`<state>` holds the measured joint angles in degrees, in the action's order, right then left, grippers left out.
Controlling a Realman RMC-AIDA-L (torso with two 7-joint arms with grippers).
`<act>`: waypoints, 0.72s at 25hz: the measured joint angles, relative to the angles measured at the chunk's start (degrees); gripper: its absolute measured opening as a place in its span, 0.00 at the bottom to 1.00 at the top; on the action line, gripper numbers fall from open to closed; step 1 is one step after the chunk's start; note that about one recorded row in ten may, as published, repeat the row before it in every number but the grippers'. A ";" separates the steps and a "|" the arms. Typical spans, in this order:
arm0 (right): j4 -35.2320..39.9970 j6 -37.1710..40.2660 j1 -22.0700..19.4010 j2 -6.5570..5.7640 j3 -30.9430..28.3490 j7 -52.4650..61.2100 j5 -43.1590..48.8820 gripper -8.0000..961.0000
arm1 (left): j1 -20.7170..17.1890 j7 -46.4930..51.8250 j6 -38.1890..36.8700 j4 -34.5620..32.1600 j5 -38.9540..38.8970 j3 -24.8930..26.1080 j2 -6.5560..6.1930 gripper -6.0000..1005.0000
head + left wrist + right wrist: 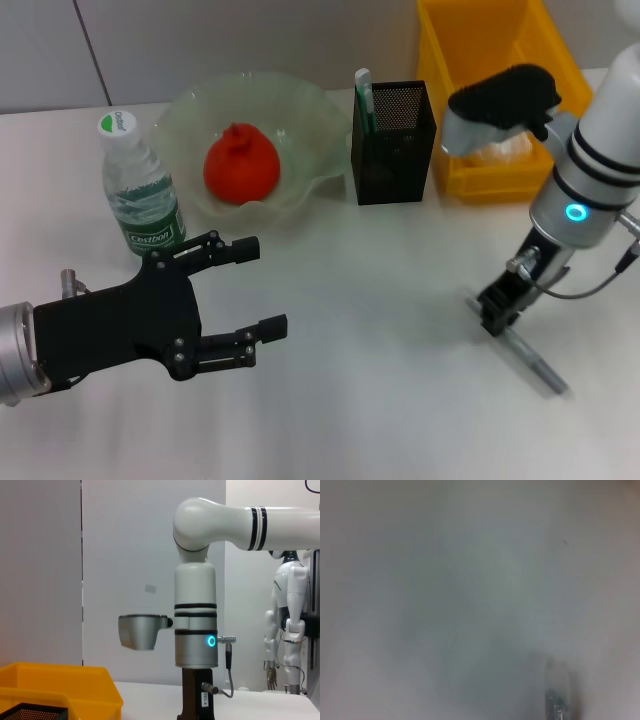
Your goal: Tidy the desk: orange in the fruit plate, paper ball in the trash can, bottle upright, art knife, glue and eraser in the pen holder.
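The yellow trash can holds the paper ball. The fruit plate holds the orange; the pen holder holds a green-white stick. The bottle stands upright. The left gripper hovers spread above bare tabletop. The right gripper touches the art knife; whether it grips, I cannot tell. The left wrist view shows a distant humanoid.

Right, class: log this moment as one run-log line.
orange: in fruit plate | bottle: upright | right pincer: down at art knife | left pincer: open, idle
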<state>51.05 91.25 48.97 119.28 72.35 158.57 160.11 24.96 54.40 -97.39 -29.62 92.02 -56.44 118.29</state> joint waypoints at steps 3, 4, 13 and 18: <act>3.40 0.90 -0.80 -0.25 -2.72 -1.51 -2.59 0.16 | 0.00 -0.04 0.00 0.00 0.00 0.07 0.00 0.84; 7.33 1.86 -1.68 -0.22 -6.13 -3.38 -3.39 0.16 | 0.00 -0.04 0.00 0.00 0.00 0.07 0.00 0.84; 17.90 1.92 -7.33 -0.73 -19.04 -17.52 -20.29 0.15 | 0.04 -0.09 0.00 -0.08 -0.14 0.01 0.04 0.84; 15.93 0.72 -10.02 -0.68 -27.24 -30.82 -32.62 0.15 | 0.67 -0.09 0.00 0.31 -0.15 -0.07 0.16 0.84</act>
<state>66.99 91.97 38.95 118.60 45.11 127.75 127.49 25.63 54.31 -97.38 -29.30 91.86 -56.51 118.45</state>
